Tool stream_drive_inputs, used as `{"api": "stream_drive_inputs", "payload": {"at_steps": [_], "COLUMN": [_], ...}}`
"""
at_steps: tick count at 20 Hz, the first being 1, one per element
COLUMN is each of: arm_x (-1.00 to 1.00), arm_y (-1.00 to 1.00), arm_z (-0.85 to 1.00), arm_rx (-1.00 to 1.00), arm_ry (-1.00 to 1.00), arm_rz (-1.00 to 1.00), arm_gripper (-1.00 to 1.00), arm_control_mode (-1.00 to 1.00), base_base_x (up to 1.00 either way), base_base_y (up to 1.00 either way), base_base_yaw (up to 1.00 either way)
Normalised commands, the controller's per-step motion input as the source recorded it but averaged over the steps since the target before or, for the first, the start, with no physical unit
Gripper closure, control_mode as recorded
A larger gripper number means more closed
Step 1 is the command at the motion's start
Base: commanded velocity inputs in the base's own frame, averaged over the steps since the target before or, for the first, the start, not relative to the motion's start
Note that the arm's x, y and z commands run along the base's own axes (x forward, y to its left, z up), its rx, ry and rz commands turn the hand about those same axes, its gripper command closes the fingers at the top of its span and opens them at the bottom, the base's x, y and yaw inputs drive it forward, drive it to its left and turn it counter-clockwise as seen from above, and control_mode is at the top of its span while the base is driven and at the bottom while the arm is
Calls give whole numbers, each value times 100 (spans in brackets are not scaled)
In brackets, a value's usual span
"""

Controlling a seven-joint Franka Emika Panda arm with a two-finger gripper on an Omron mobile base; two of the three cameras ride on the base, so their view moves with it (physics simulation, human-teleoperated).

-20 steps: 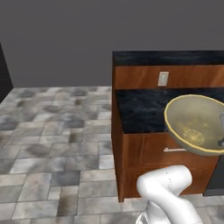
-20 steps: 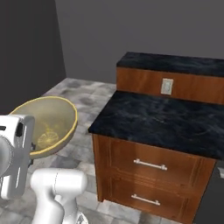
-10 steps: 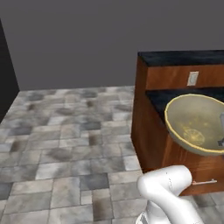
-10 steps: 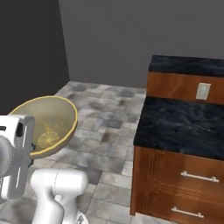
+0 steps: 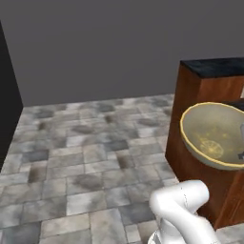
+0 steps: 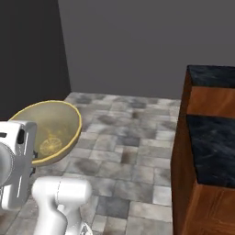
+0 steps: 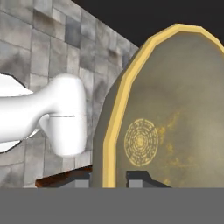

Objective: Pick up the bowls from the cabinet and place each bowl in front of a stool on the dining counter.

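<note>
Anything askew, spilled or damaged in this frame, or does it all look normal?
Only the olive-tan bowl is askew: it is held off the floor, tipped on its side so its opening faces sideways, the gripper shut on its yellowish rim. It looks empty, and nothing is spilled on the tile floor. No damage stands out.

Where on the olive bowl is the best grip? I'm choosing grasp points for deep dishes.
The rim. The bowl is deep and round with a thin yellow edge, so pinch the wall with one finger inside and one outside, coming in edge-on over the lip. That looks like how the gripper has it, shut on the rim, the bowl carried tilted above the tiled floor.
</note>
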Motion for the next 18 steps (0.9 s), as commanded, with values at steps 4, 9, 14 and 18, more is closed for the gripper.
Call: {"api": "stream_drive_inputs", "payload": {"at_steps": [4,9,14,18], "arm_x": [0,0,0,0], "arm_y": [0,0,0,0], "arm_z": [0,0,0,0], "arm_rx": [0,0,0,0], "arm_ry": [0,0,0,0], "arm_rz": [0,0,0,0], "arm_gripper": [100,100,100,100], "arm_control_mode": [100,100,100,100], "base_base_x": [99,100,100,100], "base_base_y": [100,100,100,100], "base_base_yaw": [-25,-30,-35,-39]}}
